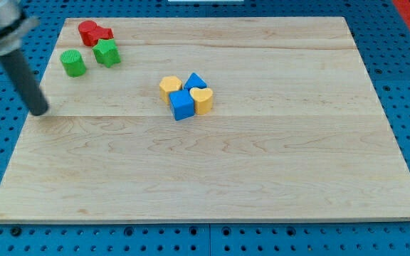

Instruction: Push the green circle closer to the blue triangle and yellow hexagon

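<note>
The green circle sits near the board's top left. The blue triangle and the yellow hexagon lie in a tight cluster near the board's middle, with a blue cube and a yellow heart touching them. My tip rests on the board at the left edge, below and left of the green circle, apart from it. The rod slants up to the view's top left.
A green star sits just right of the green circle. Two red blocks touch each other at the top left corner, above the green ones. The wooden board lies on a blue pegboard table.
</note>
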Robot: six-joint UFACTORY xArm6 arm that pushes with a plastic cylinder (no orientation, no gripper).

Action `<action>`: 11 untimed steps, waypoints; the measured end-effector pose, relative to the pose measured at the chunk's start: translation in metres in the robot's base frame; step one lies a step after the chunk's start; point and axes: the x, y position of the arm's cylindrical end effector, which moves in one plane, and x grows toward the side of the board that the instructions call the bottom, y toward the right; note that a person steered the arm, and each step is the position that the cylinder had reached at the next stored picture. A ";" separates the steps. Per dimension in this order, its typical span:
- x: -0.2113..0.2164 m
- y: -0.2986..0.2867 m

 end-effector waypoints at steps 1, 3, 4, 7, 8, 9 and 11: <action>-0.020 -0.003; -0.103 -0.002; -0.108 0.019; -0.103 0.134; -0.103 0.162; -0.103 0.182; -0.101 0.219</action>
